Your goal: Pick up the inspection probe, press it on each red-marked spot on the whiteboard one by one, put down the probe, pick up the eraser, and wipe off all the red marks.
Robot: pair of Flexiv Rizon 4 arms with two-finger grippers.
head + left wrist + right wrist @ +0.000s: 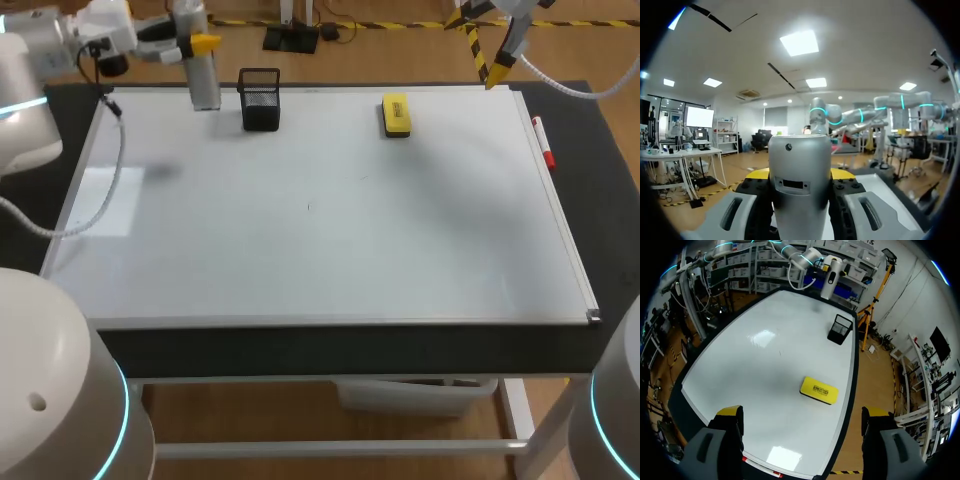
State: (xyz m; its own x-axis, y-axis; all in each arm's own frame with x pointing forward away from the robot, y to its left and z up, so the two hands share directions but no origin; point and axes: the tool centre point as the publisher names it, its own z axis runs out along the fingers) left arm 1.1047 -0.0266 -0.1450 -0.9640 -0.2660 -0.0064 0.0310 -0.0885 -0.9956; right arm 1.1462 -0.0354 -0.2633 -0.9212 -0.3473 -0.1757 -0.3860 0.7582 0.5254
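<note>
Probe (pixel 205 85), a silver cylinder, hangs upright over the far left corner of the whiteboard (pixel 330 240), pinched between the fingers of the left gripper (pixel 192 42). In the left wrist view the fingers press on the probe from both sides. It has a small dark panel (pixel 793 184) on its side, and I cannot tell whether that carries any writing.

A black mesh cup (pixel 260 98) stands on the board just beside the probe. The yellow eraser (pixel 396 115) lies flat further along the far edge, well apart from both grippers. It bears a dark label (pixel 818 388), perhaps printed, too small to read.

The right gripper (pixel 495 65) hovers by the far right corner with its fingers spread wide and nothing between them. A red marker (pixel 543 142) lies along the board's right edge.
</note>
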